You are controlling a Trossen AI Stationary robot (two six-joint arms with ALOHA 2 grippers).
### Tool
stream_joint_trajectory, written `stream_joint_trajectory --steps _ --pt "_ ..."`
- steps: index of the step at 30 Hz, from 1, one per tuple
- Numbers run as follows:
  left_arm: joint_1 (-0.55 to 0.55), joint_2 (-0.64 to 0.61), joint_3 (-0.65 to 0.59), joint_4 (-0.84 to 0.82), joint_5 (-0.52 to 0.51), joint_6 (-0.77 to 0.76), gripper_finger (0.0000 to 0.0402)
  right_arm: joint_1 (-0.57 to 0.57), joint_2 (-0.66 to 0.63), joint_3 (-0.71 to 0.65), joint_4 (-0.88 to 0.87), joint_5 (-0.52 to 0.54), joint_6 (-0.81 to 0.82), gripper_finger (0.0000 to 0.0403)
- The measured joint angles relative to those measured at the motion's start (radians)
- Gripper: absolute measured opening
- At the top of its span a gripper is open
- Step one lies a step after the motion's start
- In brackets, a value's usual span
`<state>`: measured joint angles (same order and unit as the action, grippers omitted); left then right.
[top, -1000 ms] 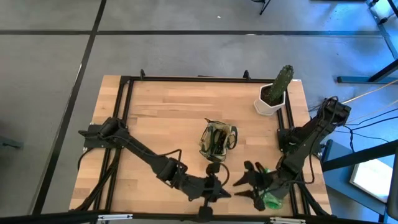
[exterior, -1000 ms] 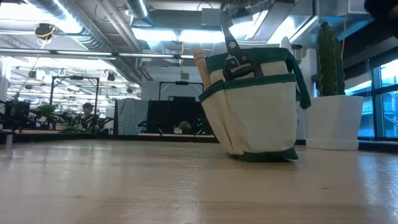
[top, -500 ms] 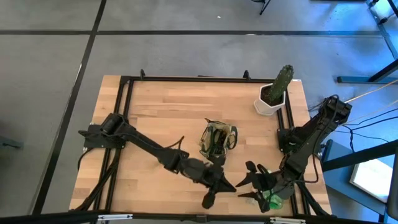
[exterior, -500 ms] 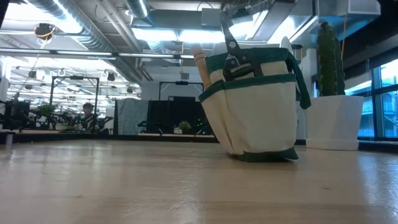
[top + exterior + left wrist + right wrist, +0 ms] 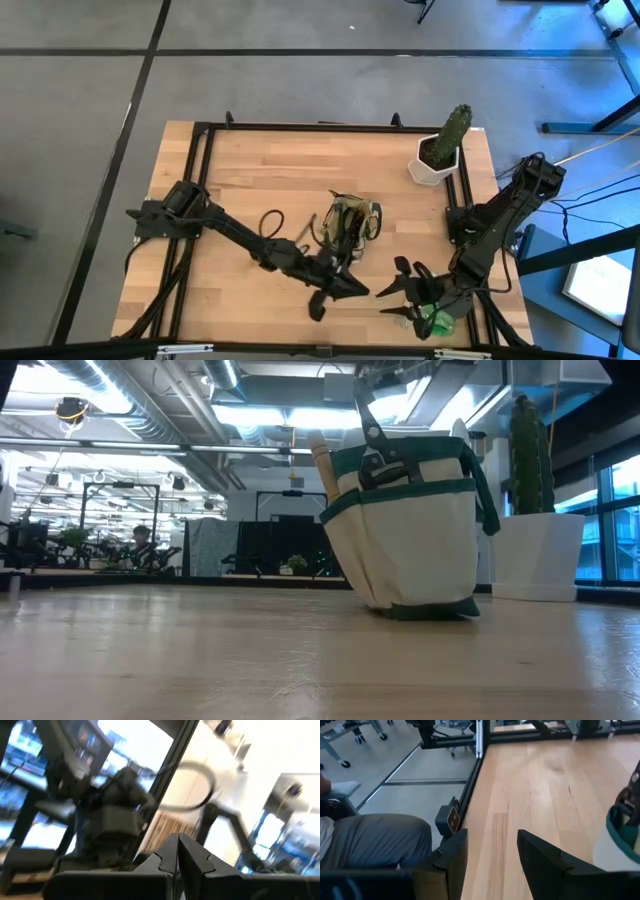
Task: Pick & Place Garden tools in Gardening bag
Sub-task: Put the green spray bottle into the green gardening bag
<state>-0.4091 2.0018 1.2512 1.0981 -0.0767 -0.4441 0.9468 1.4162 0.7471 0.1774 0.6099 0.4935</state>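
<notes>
The gardening bag (image 5: 349, 224), beige with green trim, stands upright on its base mid-table. In the low view the bag (image 5: 415, 530) has black pruners (image 5: 372, 445) and a wooden handle (image 5: 324, 468) sticking up out of its pockets. A green thing (image 5: 436, 322), possibly the spray bottle, lies mostly hidden under my right arm at the near right edge. My left gripper (image 5: 358, 291) is shut and empty, just near of the bag. My right gripper (image 5: 392, 291) is open and empty, to the right of the left one. The bag's edge shows in the right wrist view (image 5: 622, 832).
A cactus in a white pot (image 5: 437, 155) stands at the far right corner and also shows in the low view (image 5: 535, 550). A black frame (image 5: 205, 180) runs round the table. A seated person's grey trouser leg (image 5: 375, 842) shows beyond the table's near edge.
My left gripper has gone from the table's near edge toward the bag, turning about its wrist as it went, and has stayed shut. The bag and its tools have not moved.
</notes>
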Motion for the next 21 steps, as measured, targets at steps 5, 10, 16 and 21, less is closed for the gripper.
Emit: stream_joint_trajectory --steps 5,10,16,21 --pt "0.000 0.001 -0.103 0.321 0.052 0.036 0.0011 -0.004 0.000 0.000 0.031 0.000 -0.037 0.0173" --pt "-0.004 -0.024 -0.191 0.455 0.060 0.041 0.0013 -0.004 0.000 0.000 0.032 -0.007 -0.042 0.0173" --pt "-0.003 -0.028 -0.199 0.463 0.045 0.038 0.0011 -0.004 0.000 0.000 0.044 -0.012 -0.041 0.0173" --pt "-0.003 -0.028 -0.199 0.464 0.052 0.038 0.0015 0.000 0.000 0.000 0.079 -0.082 -0.053 0.0173"
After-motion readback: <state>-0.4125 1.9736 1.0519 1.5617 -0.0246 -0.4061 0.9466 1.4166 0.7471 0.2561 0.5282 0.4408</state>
